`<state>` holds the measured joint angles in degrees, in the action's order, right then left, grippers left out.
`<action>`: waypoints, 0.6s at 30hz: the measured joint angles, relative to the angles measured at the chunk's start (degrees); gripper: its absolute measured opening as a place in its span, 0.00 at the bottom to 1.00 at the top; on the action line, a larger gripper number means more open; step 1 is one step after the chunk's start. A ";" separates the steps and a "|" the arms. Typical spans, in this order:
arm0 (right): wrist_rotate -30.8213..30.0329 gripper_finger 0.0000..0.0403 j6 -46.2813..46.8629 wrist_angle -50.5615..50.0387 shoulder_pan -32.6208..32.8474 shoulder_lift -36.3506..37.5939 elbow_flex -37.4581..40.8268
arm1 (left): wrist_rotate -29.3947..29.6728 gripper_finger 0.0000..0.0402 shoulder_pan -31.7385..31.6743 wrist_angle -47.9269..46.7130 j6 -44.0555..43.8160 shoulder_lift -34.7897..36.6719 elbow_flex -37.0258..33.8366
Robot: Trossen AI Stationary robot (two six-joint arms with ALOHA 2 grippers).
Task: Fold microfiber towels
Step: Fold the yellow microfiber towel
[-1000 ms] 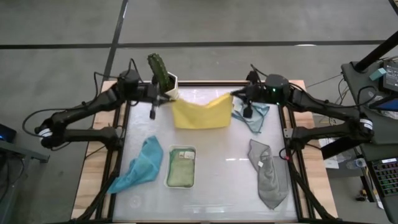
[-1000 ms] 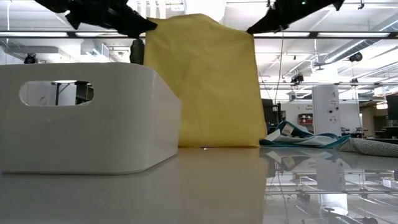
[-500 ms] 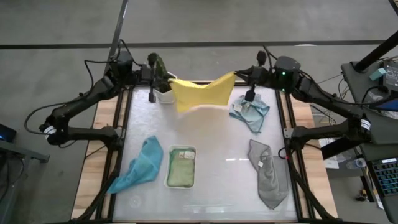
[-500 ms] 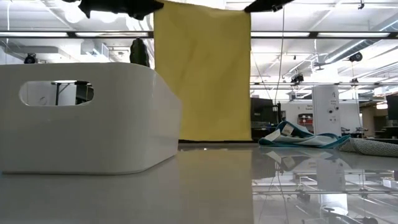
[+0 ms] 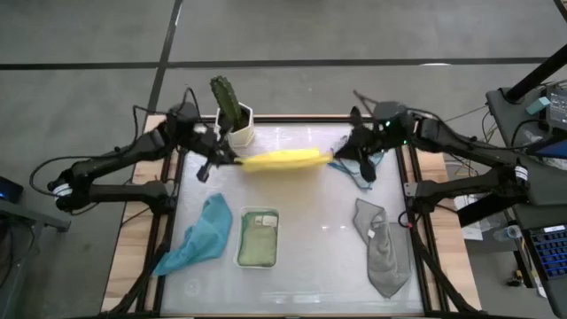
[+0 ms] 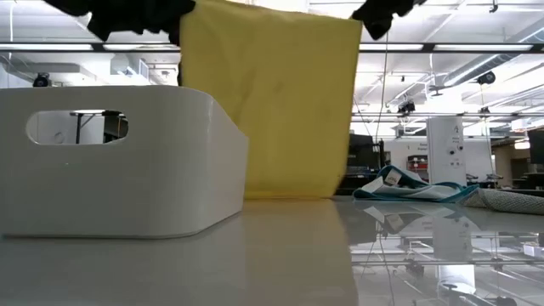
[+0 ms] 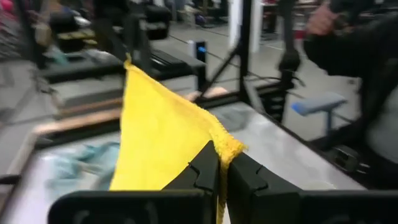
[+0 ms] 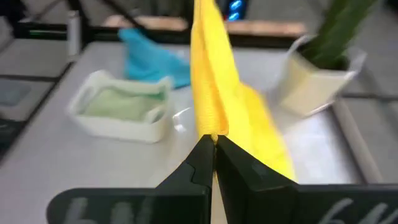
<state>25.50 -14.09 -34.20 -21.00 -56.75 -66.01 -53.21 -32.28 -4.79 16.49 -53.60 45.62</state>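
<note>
We have brought the yellow towel (image 5: pixel 282 159) down from its higher lift, so it hangs stretched between our left claw (image 5: pixel 218 158) and right claw (image 5: pixel 342 156), each pinched on a top corner, its lower edge now meeting the tabletop (image 5: pixel 310 230), ready for laying flat.

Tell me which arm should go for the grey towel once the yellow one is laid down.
Right. The right gripper and left gripper each pinch a top corner of the hanging yellow towel. The grey towel lies on the table's right side, near the right arm's base and far across from the left.
</note>
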 joint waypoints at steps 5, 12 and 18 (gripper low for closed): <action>0.28 0.02 6.36 2.40 5.32 -0.15 5.65 | 3.56 0.00 6.74 3.29 -4.53 0.17 -6.12; 0.04 0.02 16.11 10.65 9.23 -2.43 14.29 | 15.65 0.00 11.17 3.53 -14.06 -0.32 -11.66; -8.07 0.02 20.07 13.47 8.58 -7.22 16.91 | 25.16 0.00 11.40 3.91 -19.23 -2.49 -14.46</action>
<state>17.43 5.98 -20.73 -12.42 -63.97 -49.10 -28.05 -20.88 -0.88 -2.74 -56.08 31.16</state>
